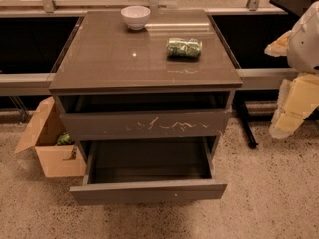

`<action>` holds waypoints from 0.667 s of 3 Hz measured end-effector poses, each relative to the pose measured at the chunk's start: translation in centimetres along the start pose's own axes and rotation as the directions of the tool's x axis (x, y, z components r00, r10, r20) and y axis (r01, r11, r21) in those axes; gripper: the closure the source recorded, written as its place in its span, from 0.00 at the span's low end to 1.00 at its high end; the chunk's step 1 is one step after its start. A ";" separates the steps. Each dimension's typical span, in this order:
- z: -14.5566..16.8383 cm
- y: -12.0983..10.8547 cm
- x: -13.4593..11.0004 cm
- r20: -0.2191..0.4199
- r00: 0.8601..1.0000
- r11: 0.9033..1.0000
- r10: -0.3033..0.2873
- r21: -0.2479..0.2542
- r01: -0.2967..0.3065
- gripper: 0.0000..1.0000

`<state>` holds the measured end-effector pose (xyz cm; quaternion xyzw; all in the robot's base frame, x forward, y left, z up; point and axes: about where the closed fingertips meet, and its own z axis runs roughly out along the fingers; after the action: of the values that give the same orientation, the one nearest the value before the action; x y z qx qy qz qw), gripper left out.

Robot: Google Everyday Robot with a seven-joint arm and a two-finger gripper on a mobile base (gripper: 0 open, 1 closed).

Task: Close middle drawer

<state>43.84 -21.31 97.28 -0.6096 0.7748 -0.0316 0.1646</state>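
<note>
The middle drawer (pixel 148 192) is pulled far out of the grey-brown cabinet (pixel 144 83). Its plain front faces me low in the camera view, with a tiny white speck right of centre, and its inside looks empty. Above it is the drawer front with many white scratches (pixel 144 125), with a dark gap over it. My gripper (pixel 291 111) hangs at the right edge of the view, cream-coloured under the white arm (pixel 306 39). It is well to the right of the cabinet, touching nothing.
A white bowl (pixel 135 16) and a green can (pixel 184 48) lie on the cabinet top. An open cardboard box (pixel 47 143) stands on the floor left of the cabinet. A black table leg (pixel 246 126) is on the right. Speckled floor lies in front.
</note>
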 end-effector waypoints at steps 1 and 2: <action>2.6 1.5 -1.1 0.058 0.997 0.998 -0.057 -0.022 0.059 0.00; 8.2 3.9 -2.3 0.124 0.986 0.989 -0.108 -0.084 0.119 0.00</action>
<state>43.05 -16.92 89.06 -0.6604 0.7283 0.0307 0.1804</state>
